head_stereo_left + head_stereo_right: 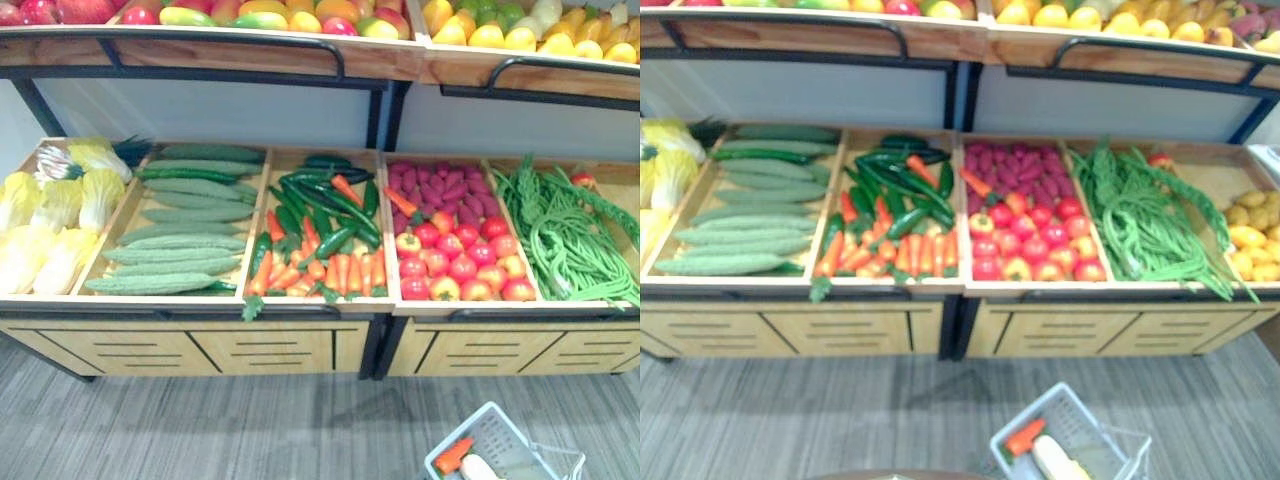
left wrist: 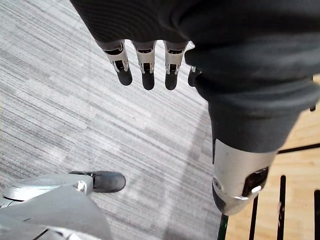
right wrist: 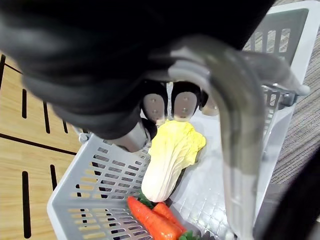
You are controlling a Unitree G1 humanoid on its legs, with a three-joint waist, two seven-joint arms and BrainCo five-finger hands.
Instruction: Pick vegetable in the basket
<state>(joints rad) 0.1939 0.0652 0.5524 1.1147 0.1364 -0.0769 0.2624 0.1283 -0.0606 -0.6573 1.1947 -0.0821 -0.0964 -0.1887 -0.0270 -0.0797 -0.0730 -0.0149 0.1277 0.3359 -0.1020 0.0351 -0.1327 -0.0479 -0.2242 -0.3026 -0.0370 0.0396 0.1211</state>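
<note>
Yellow cabbage point(image 3: 170, 160) lies along the grey basket point(image 3: 100, 175), stem end by carrots point(image 3: 152, 220); right hand point(image 3: 182, 105) grips the handle point(image 3: 235, 130), left hand point(image 2: 148, 70) hangs loose-fingered over open floor point(image 2: 75, 100).

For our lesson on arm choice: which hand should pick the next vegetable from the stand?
Left, probably. The left hand hangs free with straight fingers, holding nothing. The right hand is curled round the basket handle, with a cabbage and carrots inside.
</note>
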